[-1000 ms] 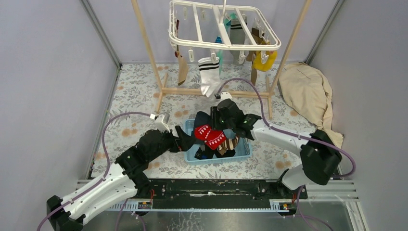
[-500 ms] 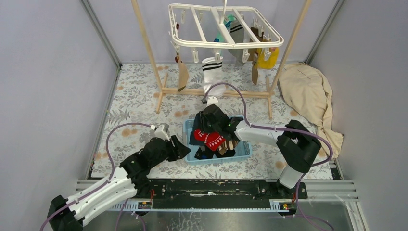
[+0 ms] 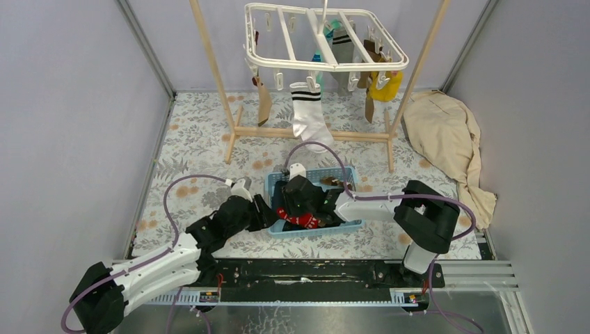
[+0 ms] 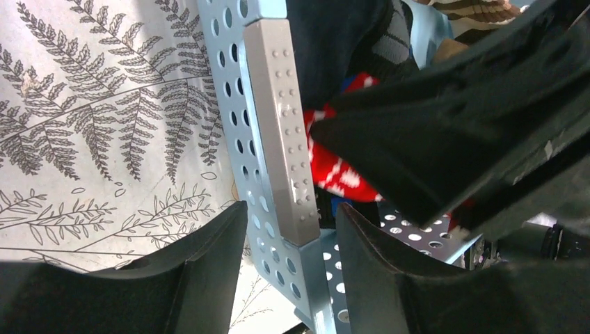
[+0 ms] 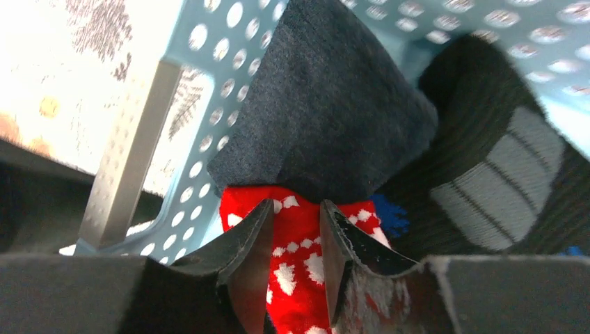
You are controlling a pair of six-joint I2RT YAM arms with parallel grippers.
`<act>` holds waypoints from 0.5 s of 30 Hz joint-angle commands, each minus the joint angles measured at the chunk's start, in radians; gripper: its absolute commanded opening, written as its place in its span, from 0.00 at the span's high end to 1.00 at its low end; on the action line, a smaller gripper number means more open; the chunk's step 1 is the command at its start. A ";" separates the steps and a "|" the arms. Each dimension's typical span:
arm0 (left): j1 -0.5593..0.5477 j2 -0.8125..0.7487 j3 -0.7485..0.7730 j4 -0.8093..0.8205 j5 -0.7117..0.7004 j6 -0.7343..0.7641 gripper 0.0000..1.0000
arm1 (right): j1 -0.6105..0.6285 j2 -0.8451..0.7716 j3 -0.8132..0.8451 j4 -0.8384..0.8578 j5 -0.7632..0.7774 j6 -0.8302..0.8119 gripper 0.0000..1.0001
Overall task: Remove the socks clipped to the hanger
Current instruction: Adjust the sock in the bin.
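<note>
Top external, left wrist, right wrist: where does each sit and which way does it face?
Top external: above and behind the bases, looking down and forward at the basket and hanger; left arm and right arm show.
Left wrist: on the left arm, looking along the left claw, which straddles the basket wall.
Right wrist: on the right arm, looking down into the basket past the right claw at the red sock.
Shared: both wrist views show the basket wall and red sock.

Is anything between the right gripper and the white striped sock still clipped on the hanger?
Yes, the basket's far wall is between them. The right gripper sits low inside the basket with the red sock between its fingers, so the basket's far wall lies toward the white sock on the hanger.
</note>
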State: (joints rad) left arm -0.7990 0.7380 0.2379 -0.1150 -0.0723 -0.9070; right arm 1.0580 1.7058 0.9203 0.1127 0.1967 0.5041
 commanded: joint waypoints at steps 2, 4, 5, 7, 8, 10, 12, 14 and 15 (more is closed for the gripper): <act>-0.006 0.029 0.043 0.083 -0.047 0.021 0.43 | 0.061 0.003 -0.025 0.033 -0.009 0.036 0.63; -0.006 0.035 0.064 0.067 -0.059 0.032 0.42 | 0.062 -0.018 -0.024 0.020 0.002 0.037 0.62; -0.006 0.036 0.079 0.054 -0.069 0.041 0.41 | 0.062 -0.040 -0.015 0.004 0.017 0.033 0.58; -0.006 0.039 0.115 0.025 -0.081 0.059 0.39 | 0.062 -0.082 0.020 -0.048 0.061 0.010 0.53; -0.007 0.043 0.138 0.006 -0.084 0.069 0.39 | 0.062 -0.104 0.046 -0.080 0.076 -0.005 0.51; -0.006 0.057 0.195 -0.038 -0.091 0.089 0.35 | 0.062 -0.149 0.101 -0.160 0.102 -0.032 0.43; -0.005 0.073 0.256 -0.090 -0.092 0.109 0.30 | 0.062 -0.197 0.149 -0.213 0.114 -0.049 0.35; -0.005 0.090 0.307 -0.129 -0.075 0.120 0.26 | 0.062 -0.241 0.186 -0.257 0.106 -0.059 0.29; -0.004 0.098 0.333 -0.146 -0.060 0.126 0.23 | 0.062 -0.261 0.201 -0.280 0.097 -0.062 0.26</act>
State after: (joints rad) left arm -0.7986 0.8097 0.4747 -0.2146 -0.1280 -0.8318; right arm 1.1011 1.5669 0.9966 -0.1120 0.3031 0.4747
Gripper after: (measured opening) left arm 0.734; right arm 0.694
